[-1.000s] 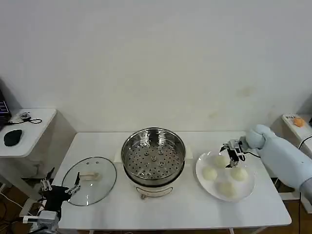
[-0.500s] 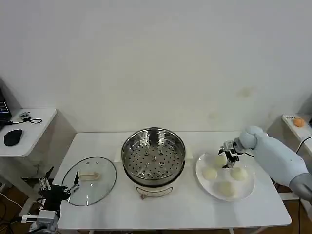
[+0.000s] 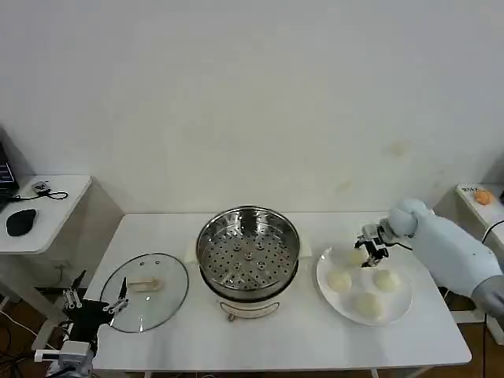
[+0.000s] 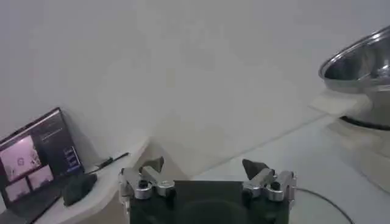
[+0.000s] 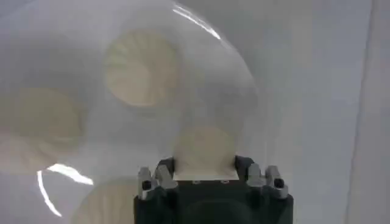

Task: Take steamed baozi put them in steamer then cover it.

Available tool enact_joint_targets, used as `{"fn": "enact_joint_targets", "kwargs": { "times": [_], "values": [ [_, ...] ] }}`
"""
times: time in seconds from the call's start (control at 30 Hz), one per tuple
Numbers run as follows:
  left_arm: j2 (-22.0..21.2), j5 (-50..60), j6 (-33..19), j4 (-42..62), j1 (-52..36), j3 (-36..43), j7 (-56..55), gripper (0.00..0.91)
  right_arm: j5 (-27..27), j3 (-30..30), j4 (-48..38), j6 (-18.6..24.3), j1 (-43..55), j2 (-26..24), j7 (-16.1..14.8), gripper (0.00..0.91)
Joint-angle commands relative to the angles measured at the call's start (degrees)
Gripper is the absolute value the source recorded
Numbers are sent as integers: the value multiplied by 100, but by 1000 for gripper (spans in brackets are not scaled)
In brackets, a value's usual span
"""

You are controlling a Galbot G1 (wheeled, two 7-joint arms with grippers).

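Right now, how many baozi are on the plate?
4, all on the white plate: rear one at the right pincer, left one, right one, front one. Steamer holds none.

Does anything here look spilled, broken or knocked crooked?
Nothing stands out. The steamer sits upright and empty, the cover lies flat beside it, and the steamed baozi rest on the white plate.

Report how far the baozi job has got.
Nothing done: the steamer is empty, the cover lies beside it. In hand: the right gripper, open, straddles one steamed baozi on the plate. Left: load all four, then cover. The left gripper waits near the cover.
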Motion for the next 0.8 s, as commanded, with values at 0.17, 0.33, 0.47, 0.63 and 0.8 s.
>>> {"fn": "enact_joint_targets", "kwargs": {
  "times": [0.17, 0.33, 0.47, 0.63, 0.8],
  "values": [
    [36, -45, -14, 11, -7, 13, -10, 907, 1260, -1112, 1588, -72, 1719, -943, 99, 665],
    [35, -41, -8, 23, -43, 50, -14, 907, 1915, -1857, 1863, -64, 2807, -640, 305, 665],
    [27, -50, -10, 3, -43, 25, -16, 907, 2375, -2501, 1908, 27, 3579, -211, 423, 665],
    [27, -146, -2, -4, -14, -65, -19, 907, 2483, -2832, 2001, 200, 3910, 526, 659, 665],
    [65, -188, 24, -3, -19, -88, -10, 907, 2385, -3074, 2036, 497, 3893, 1117, 841, 675]
  ]
}}
